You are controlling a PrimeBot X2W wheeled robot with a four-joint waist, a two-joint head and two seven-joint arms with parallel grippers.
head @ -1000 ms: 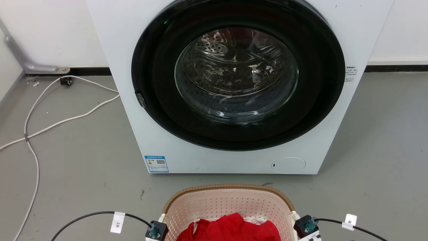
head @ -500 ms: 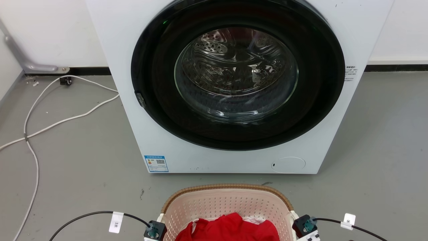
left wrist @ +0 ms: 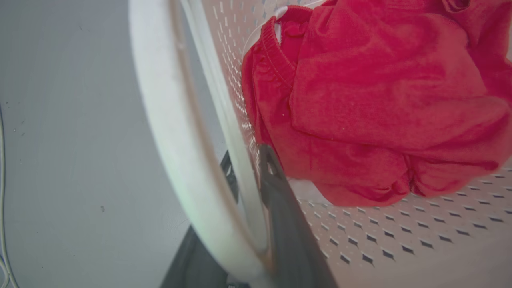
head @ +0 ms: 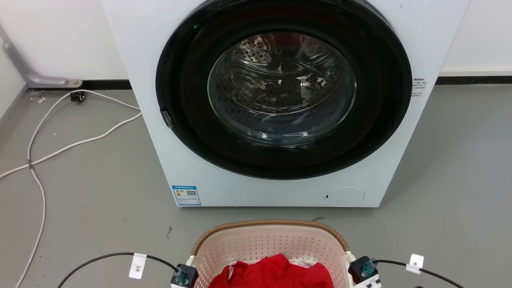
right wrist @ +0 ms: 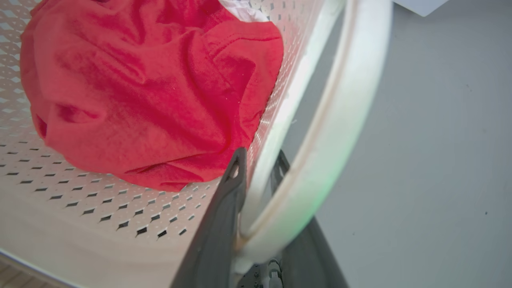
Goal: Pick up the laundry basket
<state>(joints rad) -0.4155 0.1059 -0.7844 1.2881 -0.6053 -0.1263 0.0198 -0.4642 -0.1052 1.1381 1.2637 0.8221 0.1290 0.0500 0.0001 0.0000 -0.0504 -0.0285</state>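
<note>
The left gripper [left wrist: 247, 157] has its fingers [left wrist: 280, 208] clamped on the left side wall of the laundry basket [head: 272, 244]. One finger is inside the basket and the other is in the gap between the wall and the left handle [left wrist: 160, 120]. The right gripper [right wrist: 260, 156] is clamped the same way on the basket's right wall, beside the right handle [right wrist: 340, 120]. A red garment [head: 276, 274] lies bunched inside the basket. Just beyond the basket stands a white washing machine [head: 280, 192] with a round glass door [head: 282, 88]. Further left of the basket, a white cable [head: 31, 163] trails over the grey floor [head: 100, 180]
</note>
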